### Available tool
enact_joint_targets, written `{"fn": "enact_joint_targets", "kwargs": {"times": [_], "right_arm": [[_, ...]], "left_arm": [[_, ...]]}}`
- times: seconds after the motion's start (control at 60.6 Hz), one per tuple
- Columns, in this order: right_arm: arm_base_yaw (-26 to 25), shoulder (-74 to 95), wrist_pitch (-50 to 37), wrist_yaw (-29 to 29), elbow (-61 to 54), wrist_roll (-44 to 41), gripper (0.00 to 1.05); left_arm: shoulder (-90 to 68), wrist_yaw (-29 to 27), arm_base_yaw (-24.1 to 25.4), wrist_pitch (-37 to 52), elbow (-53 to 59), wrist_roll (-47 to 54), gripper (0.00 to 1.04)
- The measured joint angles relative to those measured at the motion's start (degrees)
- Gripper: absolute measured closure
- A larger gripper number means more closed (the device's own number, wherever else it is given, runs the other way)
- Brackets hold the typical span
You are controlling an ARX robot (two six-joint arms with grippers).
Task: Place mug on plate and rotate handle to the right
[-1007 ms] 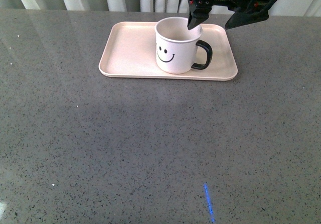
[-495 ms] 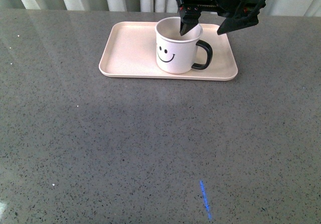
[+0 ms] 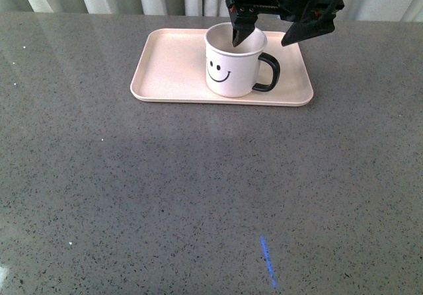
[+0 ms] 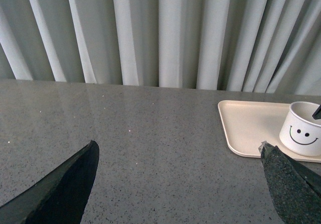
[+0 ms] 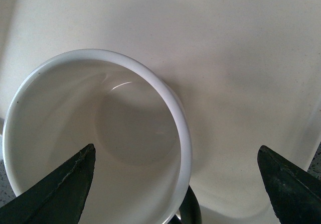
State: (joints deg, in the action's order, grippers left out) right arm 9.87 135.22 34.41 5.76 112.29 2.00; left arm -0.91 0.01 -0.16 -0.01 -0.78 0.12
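Nearer the robot than the right claw [image 3: 262, 41], a blue light streak [image 3: 268, 262] marks the grey table [image 3: 132, 189]. Directly under that claw the smiley-face mug [image 3: 228, 70] stands upright on the pink-cream plate [image 3: 165, 63], its handle [image 3: 275, 71] pointing right, toward the claw's outer finger. The claw tilts downward, fingers wide apart, one over the mug's mouth, one beyond the handle. The left claw [image 4: 175, 194], also spread, hangs over the table.
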Motion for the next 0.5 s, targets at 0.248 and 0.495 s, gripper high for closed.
{"fn": "enact_joint_targets", "kwargs": {"times": [0.248,0.495], "right_arm": [[0.26,0.55,0.66,-0.28,0.68,0.33,0.24],[0.39,1.20,1.31,-0.68,1.36,0.74,0.53]], "left_arm": [[0.00,0.00,0.00,0.00,0.00,0.00,0.09],[0.00,0.00,0.00,-0.02,0.00,0.00,0.09]]}}
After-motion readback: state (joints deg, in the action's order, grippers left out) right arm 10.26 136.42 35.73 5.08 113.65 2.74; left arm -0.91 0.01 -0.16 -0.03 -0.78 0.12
